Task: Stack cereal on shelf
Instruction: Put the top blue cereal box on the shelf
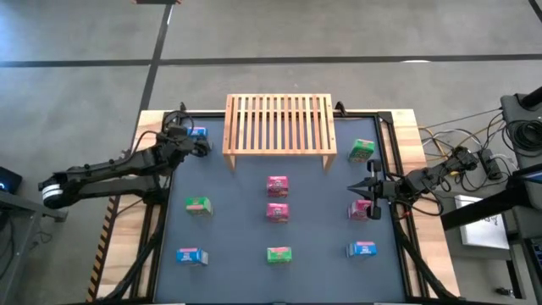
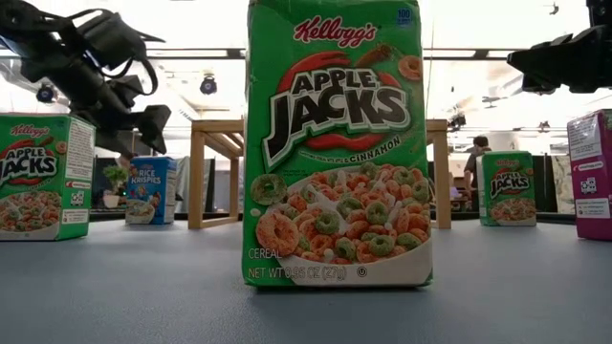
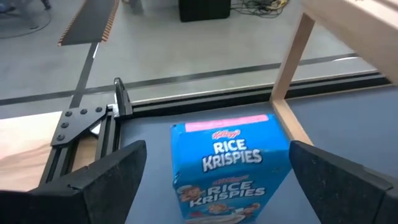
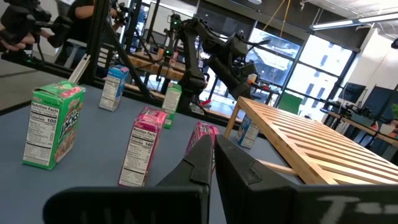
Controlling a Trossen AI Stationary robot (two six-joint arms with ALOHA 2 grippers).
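The blue Rice Krispies box (image 3: 230,165) stands upright on the counter (image 1: 233,229), just beside the shelf's leg (image 3: 289,65), at about 9 o'clock from the shelf (image 1: 279,124) in the high view. The left gripper (image 3: 217,180) hangs over it with its fingers wide apart, one on each side of the box, holding nothing. To do this step well, I think it should go down straight, keep the box in the middle, close on the two flat sides and lift gently so the box does not tip or bump the leg. The shelf top has no boxes on it yet. The right gripper (image 1: 367,188) waits at about 4 o'clock from the shelf, shut tight and empty, near a pink box (image 1: 360,209). The other boxes stand apart on the dark grey counter: a green one (image 2: 337,143) is closest to the low camera. Past the counter are a grey floor, bright windows, and a person (image 2: 475,153) far back in the room.
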